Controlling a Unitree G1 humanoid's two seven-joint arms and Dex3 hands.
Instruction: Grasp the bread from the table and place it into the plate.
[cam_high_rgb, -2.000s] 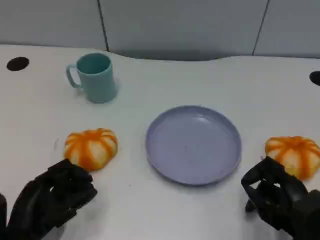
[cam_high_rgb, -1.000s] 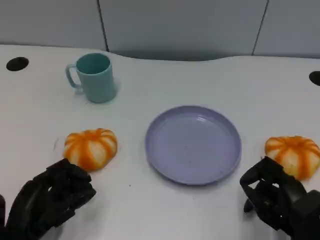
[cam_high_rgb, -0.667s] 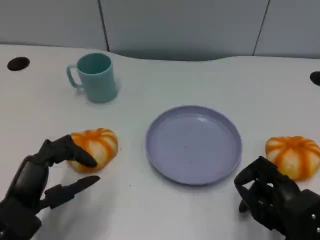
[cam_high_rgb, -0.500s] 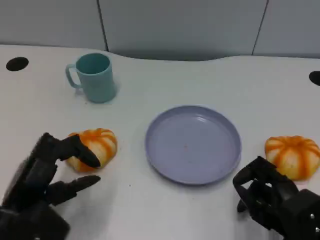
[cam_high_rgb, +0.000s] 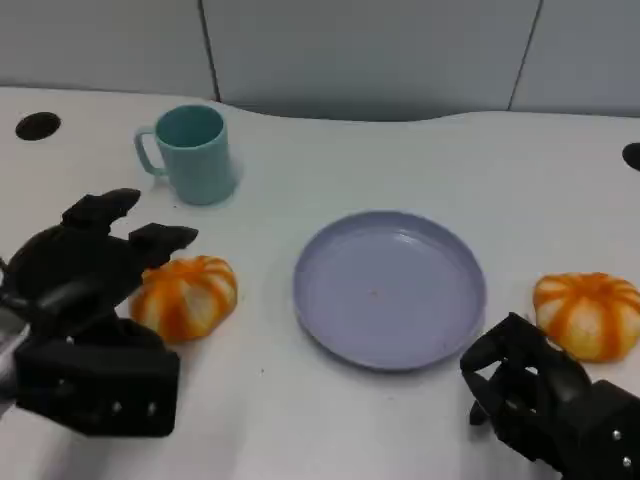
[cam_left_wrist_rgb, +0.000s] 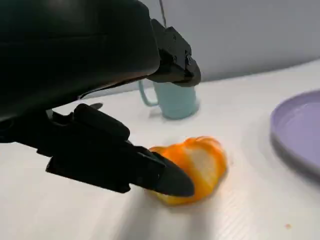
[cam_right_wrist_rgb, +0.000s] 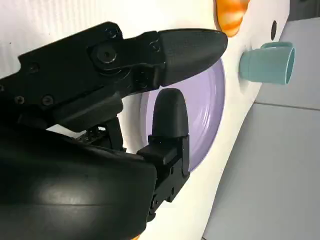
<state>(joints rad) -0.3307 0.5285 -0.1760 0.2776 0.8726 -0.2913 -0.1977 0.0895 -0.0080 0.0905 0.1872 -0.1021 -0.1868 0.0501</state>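
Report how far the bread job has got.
Nothing is done yet: the plate holds nothing. In hand: the left robot hand is open over the left bread, fingers spread, not gripping. The right robot hand is curled beside the right bread. Left: grasp, carry, set down in the plate.

I see a white table (cam_high_rgb: 330, 420) with a wavy far edge and dark round holes (cam_high_rgb: 37, 126) near its left and right sides. Behind it stands a pale grey-blue panelled wall (cam_high_rgb: 360, 50) with thin dark seams. Light is even and soft.
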